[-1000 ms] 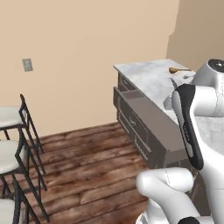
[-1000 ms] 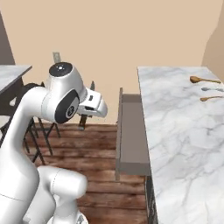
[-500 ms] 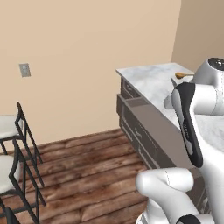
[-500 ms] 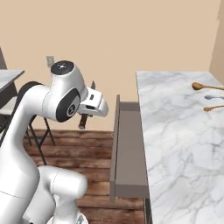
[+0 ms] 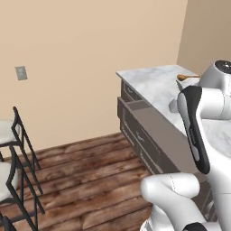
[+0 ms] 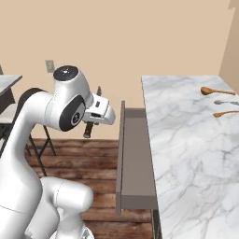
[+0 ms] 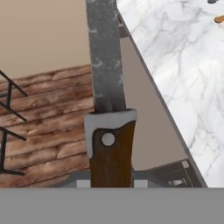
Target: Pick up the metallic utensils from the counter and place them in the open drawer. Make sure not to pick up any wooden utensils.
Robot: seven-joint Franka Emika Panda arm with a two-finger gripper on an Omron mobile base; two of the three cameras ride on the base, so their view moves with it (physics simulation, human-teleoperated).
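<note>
since a second ago both base views have swung, so the counter point(image 6: 186, 140) and open drawer point(image 6: 135, 154) sit nearer and more centred. gripper point(image 6: 91, 122) is clamped on a brown-handled knife point(image 7: 107, 100), held over the floor beside the drawer. two wooden spoons point(image 6: 212, 90) and a silver spoon point(image 6: 225, 102) lie at the counter's far end.

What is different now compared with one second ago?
The whole scene has slid sideways in both base views, so the base drove; the things did not move. The claw stays shut on the dark-handled utensil, beside the open drawer. The spoons lie unmoved on the counter.
</note>
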